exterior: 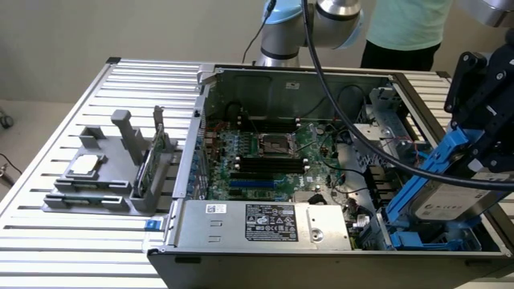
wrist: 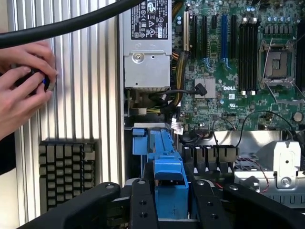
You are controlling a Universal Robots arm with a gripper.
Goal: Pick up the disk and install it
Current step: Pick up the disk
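Observation:
The disk (exterior: 451,203) is a silver-grey drive with a white label in a bright blue bracket. It hangs tilted, its lower end inside the drive bay (exterior: 434,238) at the near corner of the open computer case (exterior: 265,235), on the exterior view's right. My black gripper (exterior: 480,158) is shut on its upper end. In the wrist view the blue bracket (wrist: 167,164) runs away from my gripper (wrist: 172,206), clamped between the two black fingers (wrist: 142,204), and points down into the bay beside the motherboard.
The case holds a green motherboard (exterior: 265,156) and a silver power supply (exterior: 265,224). A grey fixture (exterior: 96,180) with a small processor chip and a green card stands at the exterior view's left. A person's hands (wrist: 21,90) hold something small above a keyboard (wrist: 66,171).

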